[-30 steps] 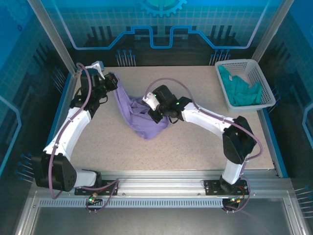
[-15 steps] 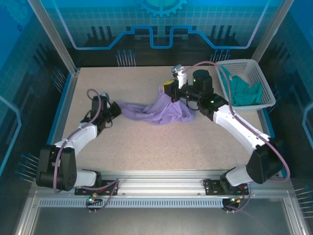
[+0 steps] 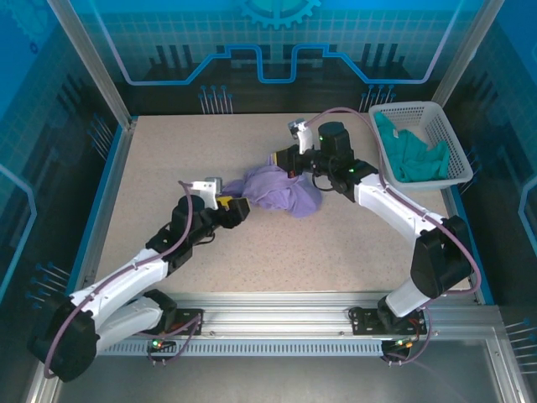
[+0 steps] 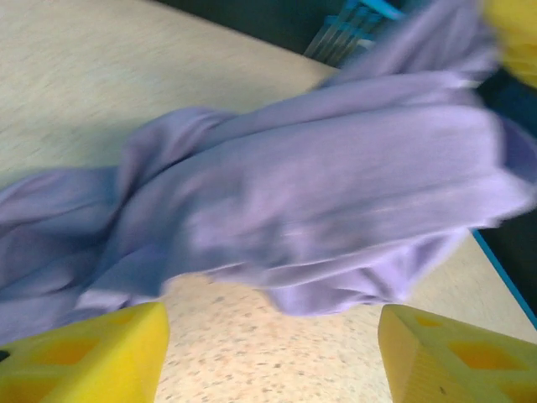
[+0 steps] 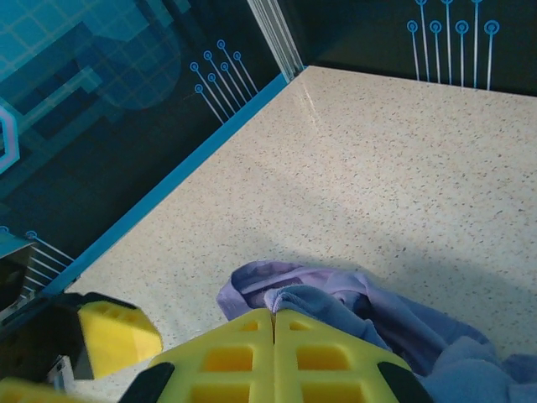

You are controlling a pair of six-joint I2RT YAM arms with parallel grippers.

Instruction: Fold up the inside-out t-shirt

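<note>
Item: inside-out t-shirt (image 3: 281, 191), bunched mid-tabletop | left gripper (image 4: 273, 317): we just let go, fingers apart | right gripper (image 5: 274, 315): clamped on its cloth | fold unstarted, we judge a regrasp due

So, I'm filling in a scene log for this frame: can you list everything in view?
t-shirt: 1, lavender, bunched mid-table between the grippers
basket: 1, white, far right corner of the table
garment: 1, teal, inside the basket
table: 1, speckled beige, under everything
left gripper: 1, yellow fingers, open, at the t-shirt's near-left edge
right gripper: 1, yellow fingers, shut on the t-shirt's far side
</note>
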